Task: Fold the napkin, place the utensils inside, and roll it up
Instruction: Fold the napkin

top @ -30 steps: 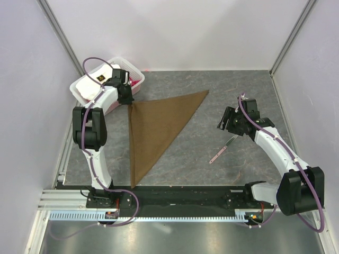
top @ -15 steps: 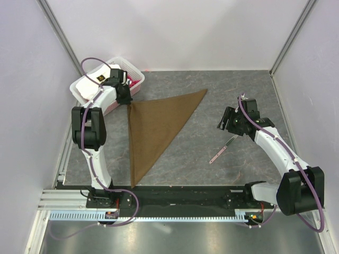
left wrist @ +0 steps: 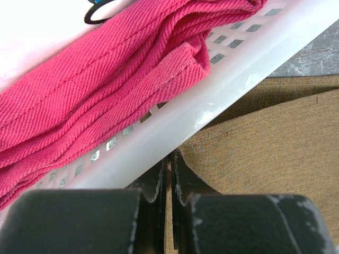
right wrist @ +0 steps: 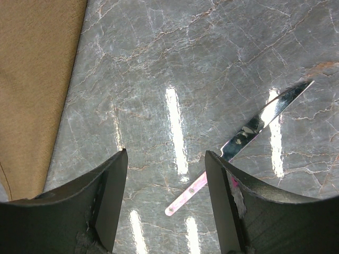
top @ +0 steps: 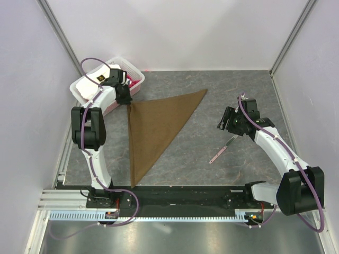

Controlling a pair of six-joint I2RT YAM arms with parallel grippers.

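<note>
The brown napkin [top: 153, 127] lies folded into a triangle on the table, and it shows in the left wrist view [left wrist: 275, 143] and at the left edge of the right wrist view [right wrist: 32, 79]. My left gripper [top: 127, 101] is at its far-left corner, next to the basket, with the jaws closed on the cloth edge [left wrist: 170, 159]. The utensil [top: 222, 149], a silvery knife with a pale pink handle, lies flat on the table. My right gripper [top: 223, 123] hovers open and empty above it, the knife [right wrist: 254, 127] passing under its right finger.
A white slotted basket [top: 135, 71] stands at the far left with white cloth [top: 92, 84] and a pink cloth [left wrist: 106, 95] inside. Its rim [left wrist: 238, 69] is right against my left fingers. Grey walls enclose the table.
My left gripper has shifted slightly left, drawing the napkin's far-left corner with it. The right arm and the knife have not moved.
</note>
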